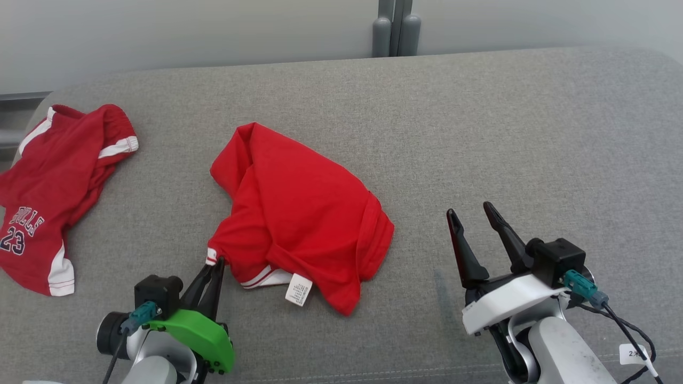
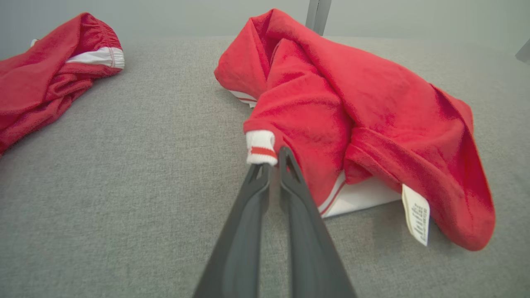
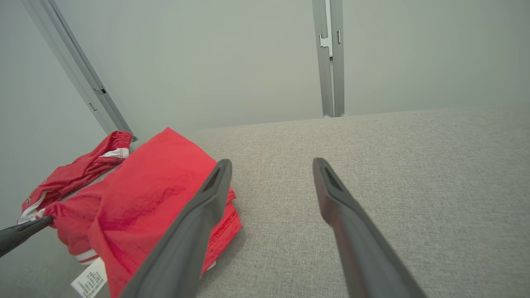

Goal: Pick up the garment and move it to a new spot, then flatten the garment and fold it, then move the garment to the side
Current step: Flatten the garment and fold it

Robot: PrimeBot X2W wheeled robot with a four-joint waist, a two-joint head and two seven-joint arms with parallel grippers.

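— Where is the garment [image 1: 299,213] lying right now?
— It is lying crumpled near the middle of the grey cushion [image 1: 480,133], with a white care label [image 1: 299,290] hanging off its near edge.
— And how is it sitting relative to the left gripper [image 1: 216,262]?
— The gripper is reaching in from the near left. Its tips are meeting the garment's near-left corner, right at a small white cuff [image 2: 261,147] with a red stripe. The rest of the cloth is spreading away from the tips, up and to the right in the head view.
— Is that gripper holding anything?
— Its two dark fingers [image 2: 248,215] are standing almost together, with only a thin slit between them, and the cuff is sitting pinched at their ends. The bulk of the garment is resting on the cushion.
— What is the right gripper [image 1: 469,209] doing?
— It is hovering over bare cushion to the right of the garment, apart from it, with its fingers spread wide and nothing between them. In the right wrist view the red cloth is showing behind and to the left of one finger.
— Is anything else lying there?
— A red jersey [image 1: 48,197] with white trim and the number 23 is lying at the far left of the cushion, well apart from the garment and both grippers.
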